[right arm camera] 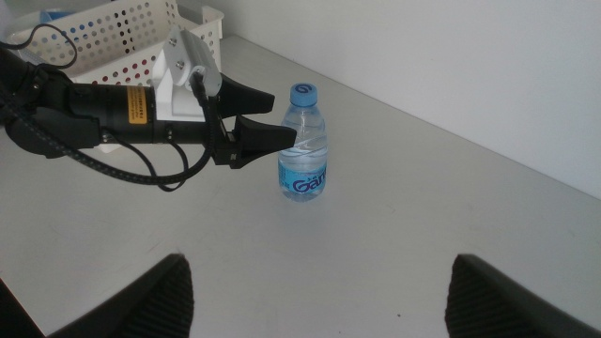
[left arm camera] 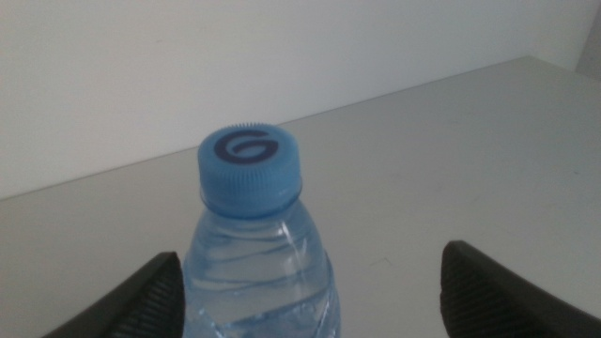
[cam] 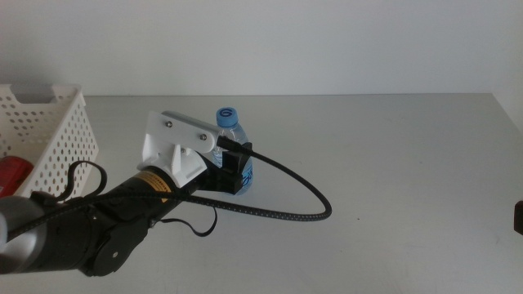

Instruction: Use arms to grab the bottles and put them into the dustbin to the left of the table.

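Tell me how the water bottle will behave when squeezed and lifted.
The water bottle looks thin-walled, so it may dent under the left gripper. It stands tall on a narrow base, so a nudge could tip it. Its smooth plastic might slip.

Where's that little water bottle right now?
In the middle view the water bottle stands upright left of the table's centre, just ahead of the left end effector's open jaws, right of the white basket.

Cap mark: dark swirl like a letter "G", on blue cap (left arm camera: 250, 169) of water bottle (right arm camera: 303, 141)
Label text: dark blue lettering, roughly "Gan", on bottle's blue label (right arm camera: 302, 184)
Arm sticker: yellow (right arm camera: 137, 105), print too small to read
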Robot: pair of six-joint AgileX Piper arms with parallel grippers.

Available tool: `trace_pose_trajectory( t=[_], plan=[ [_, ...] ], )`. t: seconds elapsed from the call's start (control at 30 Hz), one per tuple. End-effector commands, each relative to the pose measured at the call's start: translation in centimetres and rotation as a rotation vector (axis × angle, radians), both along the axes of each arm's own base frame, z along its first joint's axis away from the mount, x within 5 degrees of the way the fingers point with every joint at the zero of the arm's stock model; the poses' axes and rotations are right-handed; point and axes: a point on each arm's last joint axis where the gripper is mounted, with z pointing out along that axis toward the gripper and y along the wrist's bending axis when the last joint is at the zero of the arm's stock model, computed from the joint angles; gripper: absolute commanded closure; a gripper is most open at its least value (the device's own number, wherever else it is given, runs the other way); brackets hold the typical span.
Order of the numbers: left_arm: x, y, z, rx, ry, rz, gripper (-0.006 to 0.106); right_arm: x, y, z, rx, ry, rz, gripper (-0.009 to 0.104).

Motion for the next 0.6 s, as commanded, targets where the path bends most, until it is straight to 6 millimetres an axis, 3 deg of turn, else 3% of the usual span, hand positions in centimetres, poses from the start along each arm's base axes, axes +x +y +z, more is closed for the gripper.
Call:
trace_pose_trajectory(
  t=[0.0,0.33,0.57],
  plan=[
    [1.1,-0.2,2.5,-0.080,-0.118,0.020,0.007,0.1,-0.1,1.6,0.046,-0.084,-0.013,0.001],
    [4.6,-0.4,2.1,-0.092,-0.117,0.050,0.007,0.1,-0.1,1.6,0.046,-0.084,-0.013,0.001],
    [6.1,-1.2,0.3,-0.087,-0.083,0.034,0.007,0.1,-0.1,1.6,0.046,-0.084,-0.013,0.001]
  ],
)
